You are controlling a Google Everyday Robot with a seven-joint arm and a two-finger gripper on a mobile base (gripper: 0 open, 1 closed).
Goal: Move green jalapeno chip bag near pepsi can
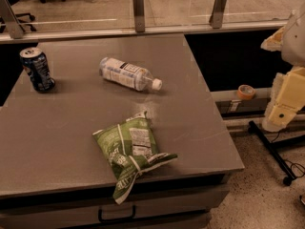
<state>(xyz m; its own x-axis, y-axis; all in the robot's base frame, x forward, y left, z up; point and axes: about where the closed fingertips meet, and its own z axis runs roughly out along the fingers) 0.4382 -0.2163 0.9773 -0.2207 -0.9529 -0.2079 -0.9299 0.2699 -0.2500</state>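
Note:
The green jalapeno chip bag (132,152) lies crumpled near the table's front edge, white label panel up, with one twisted end hanging over the edge. The pepsi can (37,69) stands upright at the far left of the table, well apart from the bag. My gripper (282,109) is at the right edge of the view, beyond the table's right side and above the floor. It is far from both the bag and the can and holds nothing that I can see.
A clear water bottle (128,74) with a white label lies on its side between can and bag, toward the back. The grey table (57,142) has a drawer handle (116,217) below its front. An orange tape roll (246,91) sits on a ledge at right. A railing runs behind.

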